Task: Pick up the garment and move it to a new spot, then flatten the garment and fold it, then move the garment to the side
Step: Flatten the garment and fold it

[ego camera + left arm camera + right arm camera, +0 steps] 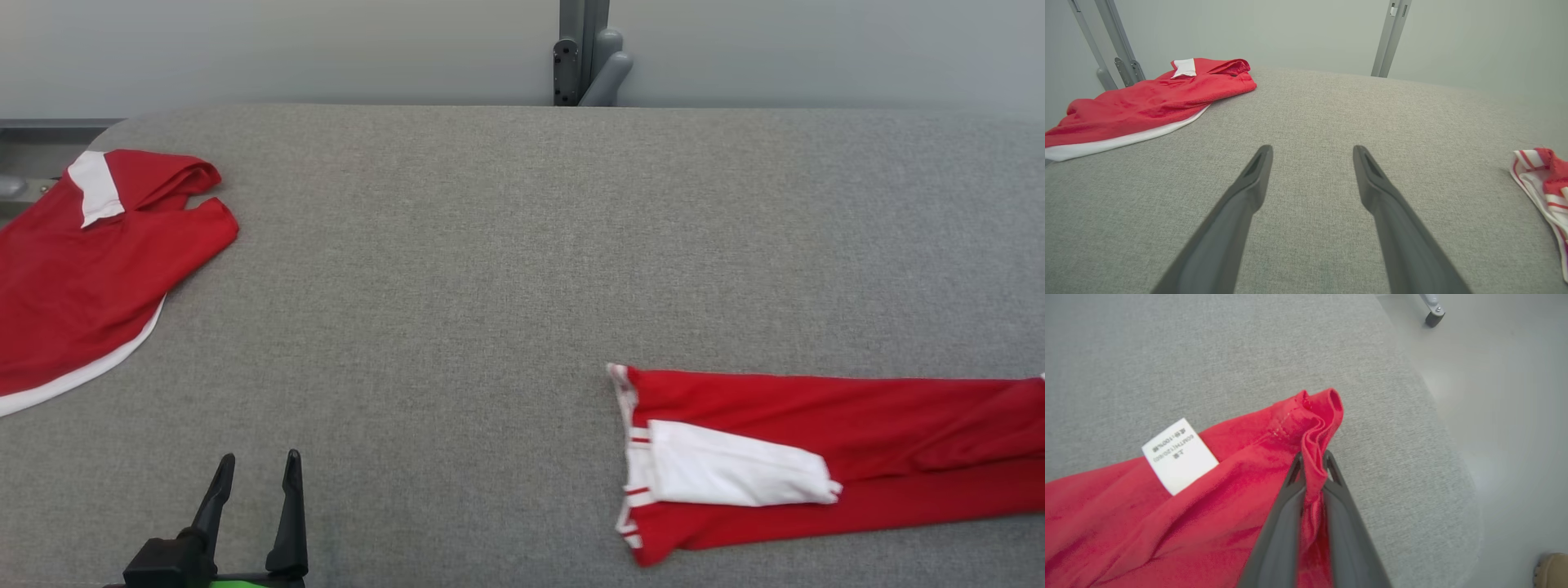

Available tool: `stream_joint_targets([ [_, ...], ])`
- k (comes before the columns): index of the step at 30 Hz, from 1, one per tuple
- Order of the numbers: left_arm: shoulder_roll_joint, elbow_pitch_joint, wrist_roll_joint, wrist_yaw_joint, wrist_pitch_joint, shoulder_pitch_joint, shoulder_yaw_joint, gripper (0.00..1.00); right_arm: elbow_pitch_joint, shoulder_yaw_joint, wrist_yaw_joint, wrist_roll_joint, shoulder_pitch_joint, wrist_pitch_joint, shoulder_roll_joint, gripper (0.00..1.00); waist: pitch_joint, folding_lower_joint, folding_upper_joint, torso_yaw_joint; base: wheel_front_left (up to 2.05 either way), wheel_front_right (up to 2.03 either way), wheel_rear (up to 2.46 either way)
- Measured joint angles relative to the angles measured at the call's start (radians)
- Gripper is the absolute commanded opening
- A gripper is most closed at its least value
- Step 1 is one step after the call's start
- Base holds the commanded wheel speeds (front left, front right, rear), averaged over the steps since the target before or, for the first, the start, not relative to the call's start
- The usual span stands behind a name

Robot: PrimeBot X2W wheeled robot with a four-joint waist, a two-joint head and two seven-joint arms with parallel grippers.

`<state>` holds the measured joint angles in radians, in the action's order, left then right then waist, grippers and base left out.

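Head view, left to right: a red shirt (82, 278) lies crumpled at the left edge of the frame on the grey table (490, 245). Its white collar (96, 186) is toward the upper left, with a white hem band along its lower edge. At lower left the left gripper (260, 459) sits low over bare table. Its fingers are spread with nothing between them, well apart from both pieces of cloth. A grey post (584, 53) stands at top centre behind the table's far edge. At lower right is the garment (857, 416): red, laid out long, running off the right edge of the frame. Its striped white-and-red band is at the left end, and a white sleeve is folded over on top of the red.

Left wrist view: jaws wide apart over the table, shirt at upper left, the garment's striped end poking in at the right edge.

Right wrist view: the right gripper (1312, 455) is at bottom centre, jaws pinched together on a bunched fold of the garment's red edge — the cloth stands up between the fingertips and curls over above them. A white label (1180, 455) sticks out of a seam left of the fingers, print too small to read. The garment spreads across the lower left, resting on the table. The table's rounded corner is right of the grip, with pale floor (1506, 396) beyond it. There's a caster (1433, 318) at top right and a tan rounded thing (1553, 567) at bottom right — can't tell what.
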<state>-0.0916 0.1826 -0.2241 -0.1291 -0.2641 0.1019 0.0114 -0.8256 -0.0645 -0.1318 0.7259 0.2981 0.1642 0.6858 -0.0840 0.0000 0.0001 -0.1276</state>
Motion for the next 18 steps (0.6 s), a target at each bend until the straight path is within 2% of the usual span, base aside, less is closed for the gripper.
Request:
stream_joint_targets([
  [4,0.004,-0.008,-0.005,0.0,0.0,-0.001,0.006,1.0,-0.057,0.074,0.0,-0.041,0.037,-0.03,0.065,0.0,0.001,0.0,0.0,-0.011,0.0,0.0,0.0],
  [7,0.007,-0.011,-0.011,0.0,0.0,-0.001,0.005,1.0,-0.001,0.057,0.001,-0.058,0.051,0.002,0.067,0.0,0.002,0.0,-0.0001,-0.013,0.0,0.0,0.0],
  [11,0.014,-0.014,-0.014,0.0,0.0,0.005,-0.008,1.0,0.276,-0.06,0.001,-0.006,0.02,0.075,0.008,0.0,0.008,0.0,0.0,-0.007,0.0,0.0,0.0],
  [15,0.015,-0.005,0.002,0.0,0.0,0.022,-0.015,1.0,0.62,-0.21,0.001,0.068,-0.043,0.188,-0.1,0.0,0.007,0.0,-0.0001,0.016,0.0,0.0,0.0],
  [18,0.015,0.004,0.009,0.0,0.0,0.019,-0.01,1.0,0.774,-0.303,0.0,0.06,-0.098,0.259,-0.158,0.0,0.0,0.0,0.0,0.033,0.0,0.0,0.0],
])
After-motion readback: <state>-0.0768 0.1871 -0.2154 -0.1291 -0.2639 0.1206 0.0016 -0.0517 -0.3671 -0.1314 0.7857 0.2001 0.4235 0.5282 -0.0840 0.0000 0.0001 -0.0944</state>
